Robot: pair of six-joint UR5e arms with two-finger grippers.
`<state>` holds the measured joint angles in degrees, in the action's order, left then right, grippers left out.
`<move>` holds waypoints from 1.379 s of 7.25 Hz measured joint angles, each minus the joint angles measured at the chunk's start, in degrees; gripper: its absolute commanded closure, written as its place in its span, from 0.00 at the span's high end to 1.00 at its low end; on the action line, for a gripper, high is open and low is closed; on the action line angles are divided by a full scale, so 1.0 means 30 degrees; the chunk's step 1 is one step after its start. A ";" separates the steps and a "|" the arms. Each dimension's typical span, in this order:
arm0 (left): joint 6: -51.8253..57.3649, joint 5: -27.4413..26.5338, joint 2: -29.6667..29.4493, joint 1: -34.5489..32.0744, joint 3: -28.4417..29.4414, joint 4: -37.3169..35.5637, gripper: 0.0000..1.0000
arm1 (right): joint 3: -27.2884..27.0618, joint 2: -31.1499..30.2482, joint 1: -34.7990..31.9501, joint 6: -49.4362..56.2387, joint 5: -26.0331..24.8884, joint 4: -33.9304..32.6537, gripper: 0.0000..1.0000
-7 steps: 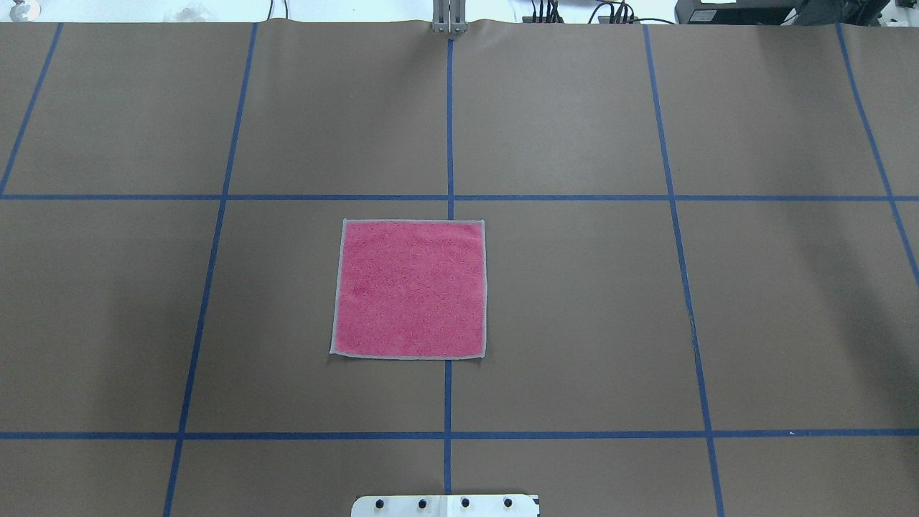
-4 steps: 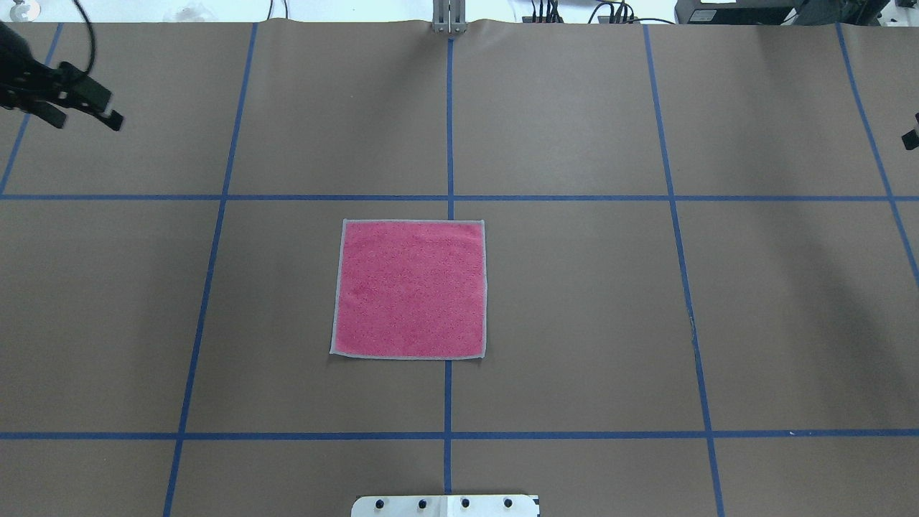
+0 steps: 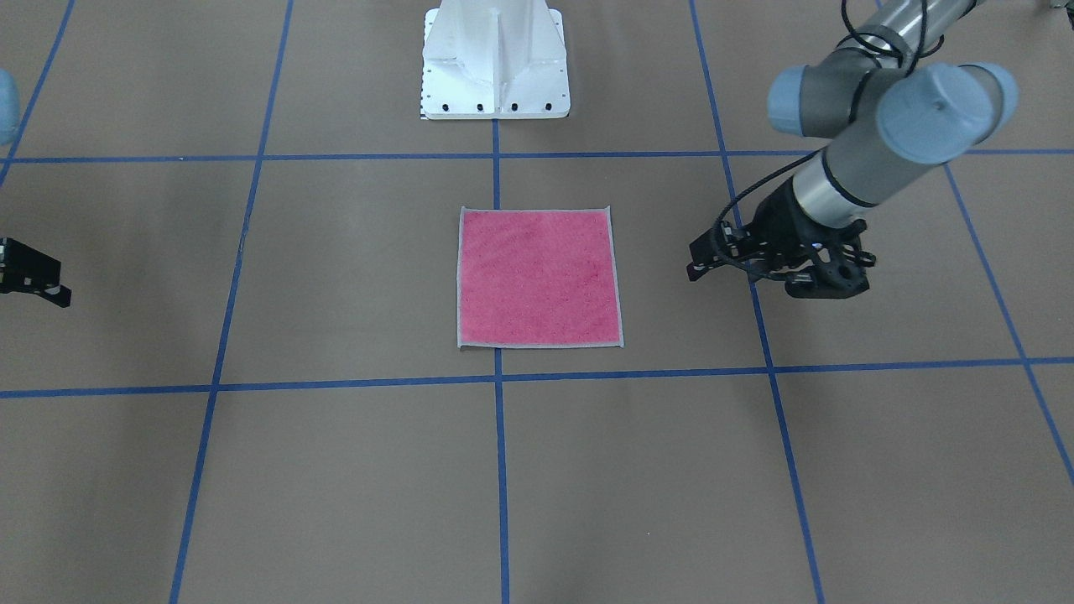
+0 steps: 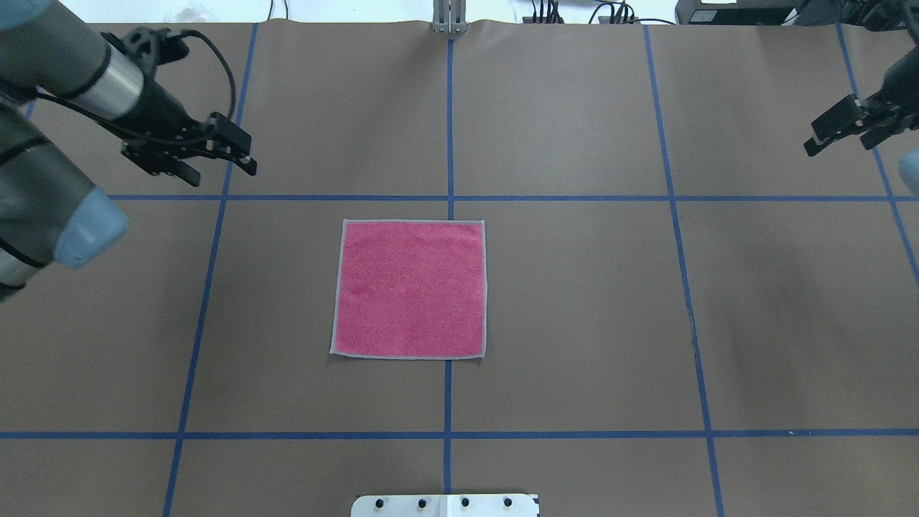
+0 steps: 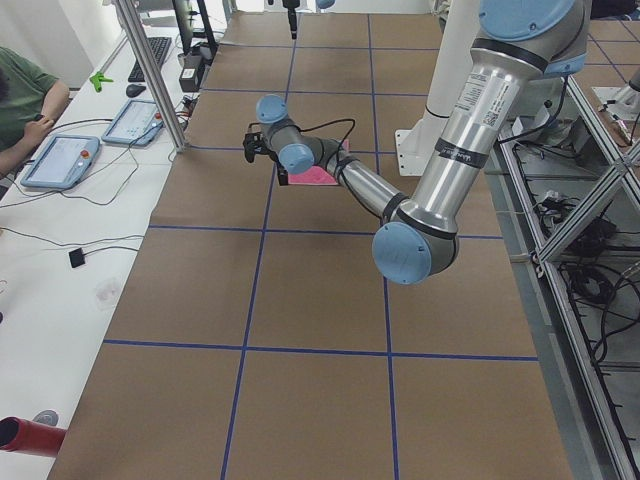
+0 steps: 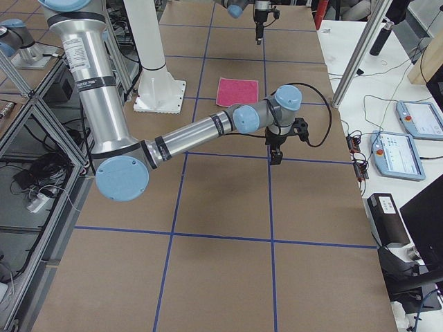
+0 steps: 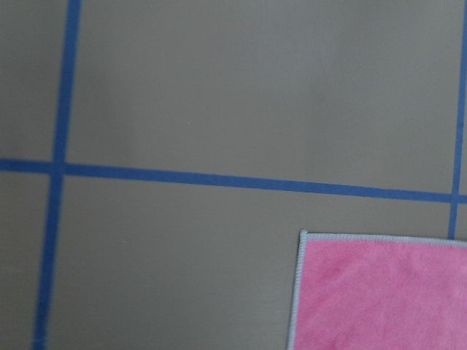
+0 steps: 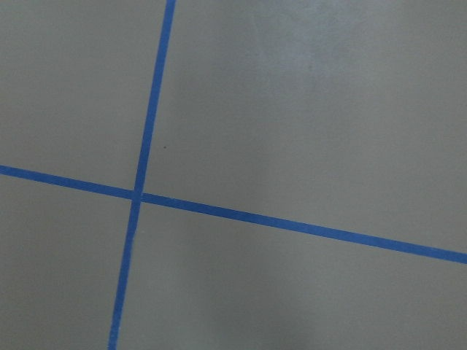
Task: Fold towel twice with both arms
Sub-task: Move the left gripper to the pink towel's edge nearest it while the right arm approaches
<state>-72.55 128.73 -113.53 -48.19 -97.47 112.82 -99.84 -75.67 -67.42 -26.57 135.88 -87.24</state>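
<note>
The towel (image 4: 409,289) lies flat and unfolded at the table's middle, pink face up, with light grey edging; it also shows in the front view (image 3: 539,278). My left gripper (image 4: 222,172) is open and empty, and hovers to the far left of the towel, apart from it; it also shows in the front view (image 3: 701,260). The left wrist view shows only one towel corner (image 7: 379,292). My right gripper (image 4: 840,143) is open and empty, far out at the table's right edge. The right wrist view shows only bare table.
Blue tape lines (image 4: 449,129) divide the brown table into a grid. The white pedestal base (image 3: 495,67) stands at the robot's edge. An operator (image 5: 20,100) and tablets (image 5: 60,160) are at a side desk beyond the far edge, past a metal post (image 5: 150,70).
Both arms have come into the overhead view from its sides. The left gripper moved right, closer to the towel, and the right gripper came in from the right edge. The towel has not moved.
</note>
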 measured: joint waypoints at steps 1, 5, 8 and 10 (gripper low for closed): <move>-0.2999 -0.2031 0.0064 0.1677 0.0027 0.1617 1.00 | 0.0051 -0.0047 0.1230 -0.3443 -0.0010 0.2722 1.00; -0.7233 -0.4902 0.0431 0.4937 0.0034 0.3586 1.00 | 0.0053 0.1352 0.5964 -1.5214 -0.2322 0.8677 1.00; -0.7447 -0.5128 0.0945 0.6083 0.0048 0.3752 0.97 | -0.0129 0.1869 0.7122 -1.6990 -0.2886 0.8929 1.00; -0.7505 -0.5121 0.0971 0.6676 0.0033 0.3760 0.79 | -0.0292 0.2002 0.7339 -1.7414 -0.2887 0.8951 1.00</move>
<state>-95.07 113.37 -110.62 -28.16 -97.37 124.10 -100.72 -69.67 -45.40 -78.81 127.22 -60.39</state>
